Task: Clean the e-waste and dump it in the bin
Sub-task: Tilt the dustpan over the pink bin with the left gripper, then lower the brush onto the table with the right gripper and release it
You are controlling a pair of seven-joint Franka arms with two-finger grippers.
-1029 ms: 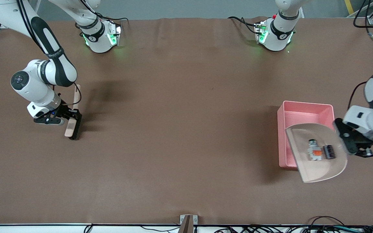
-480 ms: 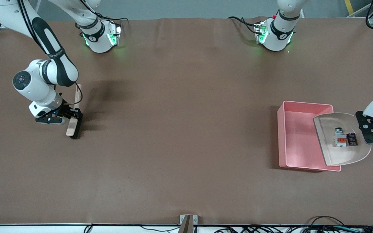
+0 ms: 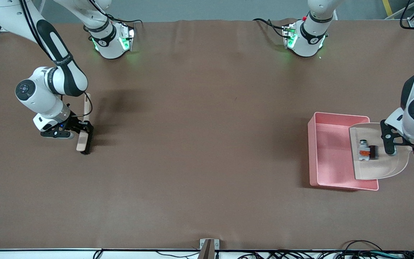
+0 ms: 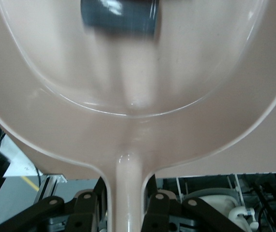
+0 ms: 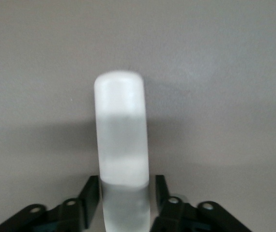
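1. Step in hand, as you can judge it: the dump. The sweeping looks done, since both pieces already lie in the dustpan (image 3: 379,158), and nothing lies in the bin (image 3: 327,154) that you can see.

2. Left claw (image 4: 128,203): clenched on the dustpan's handle, one finger at each side of the stem in the left wrist view. It holds the pan up over the bin's end toward the left arm's end of the worktop (image 3: 207,144).

3. E-waste: the white-grey piece with the red-orange mark (image 3: 363,150) and the dark block (image 3: 373,152) lie side by side, touching or nearly so, in the pan. The left wrist view shows the dark block (image 4: 119,17) blurred; you may judge it to be sliding.

4. Right claw (image 5: 123,203): opening around the brush's handle, bristles down on the worktop at the right arm's end, well apart from the bin. This arm is letting the brush go.

5. Next move calls for: tip the pan's open lip downward toward the bin's middle, so both pieces drop inside the walls.

6. Risk, as a judgement: the pan overhangs the bin's wall, so an off-centre tilt could spill a piece onto the worktop.
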